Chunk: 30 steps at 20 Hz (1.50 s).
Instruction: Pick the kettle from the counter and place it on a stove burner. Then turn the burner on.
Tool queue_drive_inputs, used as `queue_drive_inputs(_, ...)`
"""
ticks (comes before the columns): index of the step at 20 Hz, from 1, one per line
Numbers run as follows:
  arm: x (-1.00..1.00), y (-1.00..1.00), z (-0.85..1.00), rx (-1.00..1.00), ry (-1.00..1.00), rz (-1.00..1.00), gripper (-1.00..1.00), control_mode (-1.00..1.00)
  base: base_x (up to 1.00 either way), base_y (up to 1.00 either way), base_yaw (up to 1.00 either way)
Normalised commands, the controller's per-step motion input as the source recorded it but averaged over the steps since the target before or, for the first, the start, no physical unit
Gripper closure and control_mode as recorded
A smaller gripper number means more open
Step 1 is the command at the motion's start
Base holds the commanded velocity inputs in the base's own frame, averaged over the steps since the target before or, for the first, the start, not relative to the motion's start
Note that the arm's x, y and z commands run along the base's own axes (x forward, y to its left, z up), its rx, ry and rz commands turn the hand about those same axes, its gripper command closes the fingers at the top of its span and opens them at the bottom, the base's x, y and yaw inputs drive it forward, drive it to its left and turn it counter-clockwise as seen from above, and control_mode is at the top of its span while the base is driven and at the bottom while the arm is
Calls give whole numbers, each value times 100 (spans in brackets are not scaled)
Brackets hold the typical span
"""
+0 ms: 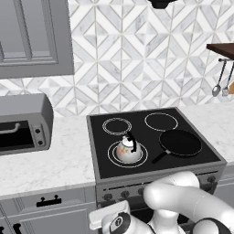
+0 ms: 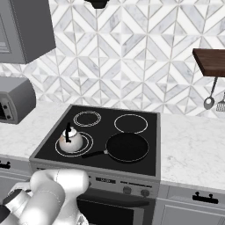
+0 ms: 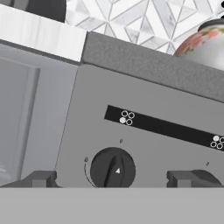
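With the kettle (image 1: 127, 150) already sitting on the front-left burner (image 1: 127, 154), my wide-open fingers (image 3: 41, 178) straddle the stove's front panel, and the knob (image 3: 112, 168) lies straight ahead between them, probably that burner's.

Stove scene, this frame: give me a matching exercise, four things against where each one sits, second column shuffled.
Things:
1. kettle
2. frying pan
3. toaster oven
4. hand

Places:
A. on the counter, left of the cooktop
B. low at the stove front, open, facing a dark knob
C. on the front left stove burner
D. on the front right of the cooktop

Pairs: 1-C, 2-D, 3-A, 4-B
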Motion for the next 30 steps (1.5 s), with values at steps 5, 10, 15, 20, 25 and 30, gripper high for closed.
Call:
queue_drive_inputs(5,7,-8,-2,3,-5,-4,-100,-100,0,0,0)
queue_drive_inputs(10,4,-12,-1,6,-1,-1,-100,-100,0,0,0)
queue_drive_inputs(15,6,-7,0,5,0,0,-100,-100,0,0,0)
queue_drive_inputs(20,9,-17,0,6,0,0,-100,-100,0,0,0)
queue_drive_inputs(25,7,-18,-1,6,0,0,-100,-100,0,0,0)
queue_drive_inputs(30,11,4,0,1,0,0,-100,-100,0,0,0)
